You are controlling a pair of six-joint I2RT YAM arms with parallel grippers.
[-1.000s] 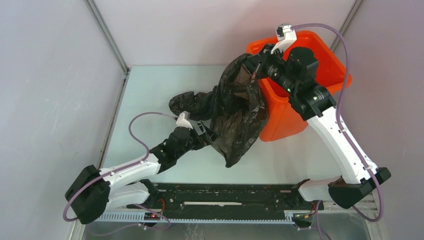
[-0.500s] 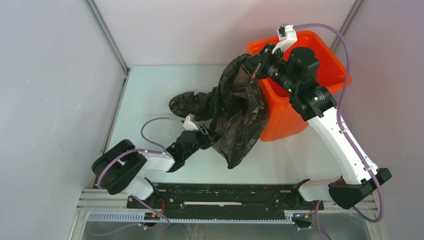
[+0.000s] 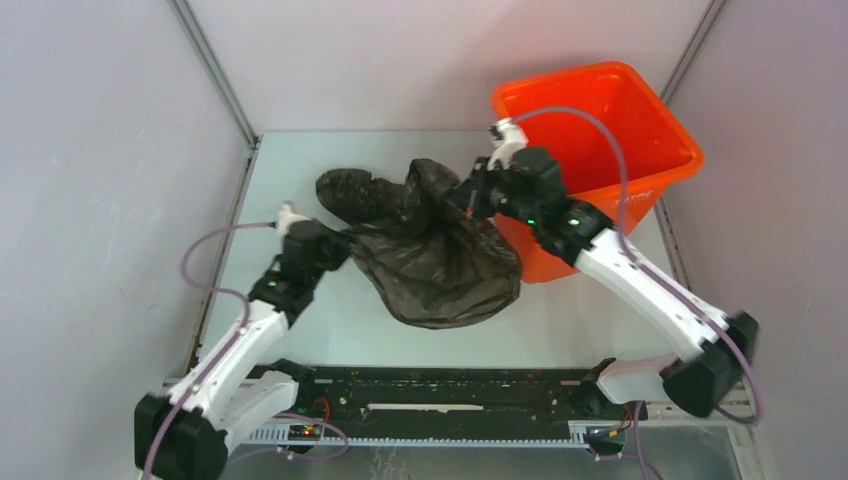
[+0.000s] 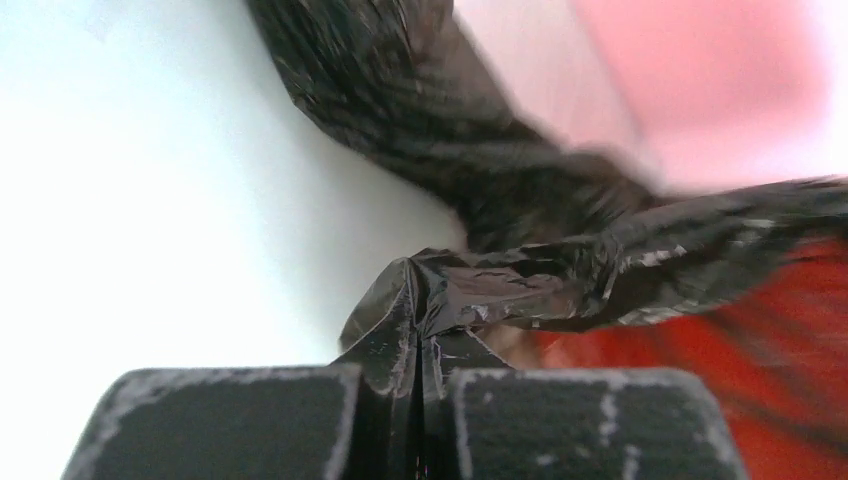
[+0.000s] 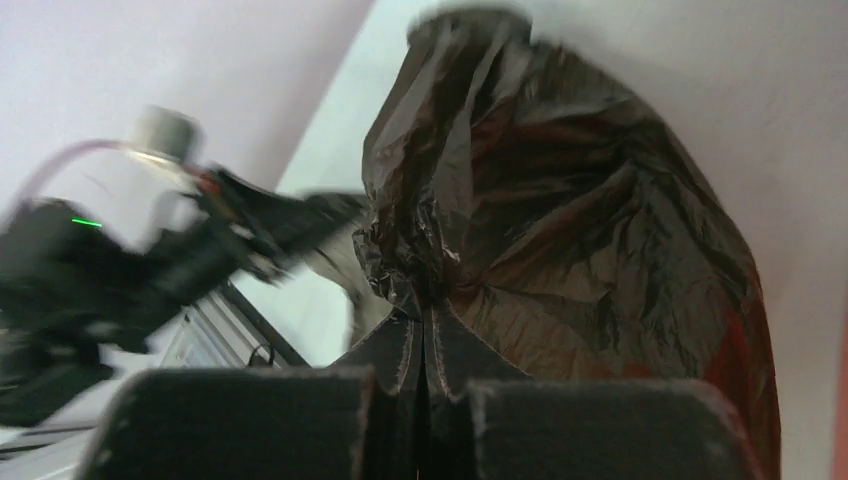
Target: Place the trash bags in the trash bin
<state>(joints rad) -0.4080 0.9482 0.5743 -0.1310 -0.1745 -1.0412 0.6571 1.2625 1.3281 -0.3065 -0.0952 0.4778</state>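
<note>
trash bin (image 3: 600,120) stands upright, mouth open, at the far right of the table (image 3: 290,170); trash bags (image 3: 440,275) are outside the bin, held up above the table by both grippers just left of its left wall, with the right edge of the plastic up against the orange side; cannot tell how many bags are in the mass; a crumpled lump sits further left of the bin, and a wide slack pouch lies nearer the bin; right gripper (image 3: 460,203) is just left of the bin's left wall, below its rim; right wrist view shows the jaws pinched together on a gathered knot of black film (image 5: 560,240), gripper (image 5: 425,395), with no gap between the fingers; left gripper (image 3: 338,243) is well left of the bin, at the opposite edge of the plastic; left wrist view shows it (image 4: 415,400) clamped on a fold of the bag (image 4: 520,290), the film stretched taut toward the bin, which is an orange blur (image 4: 770,350) behind; the plastic spans between the two grippers; both wrist views are partly blurred; the left arm (image 5: 120,260) shows smeared in the right wrist view.
</note>
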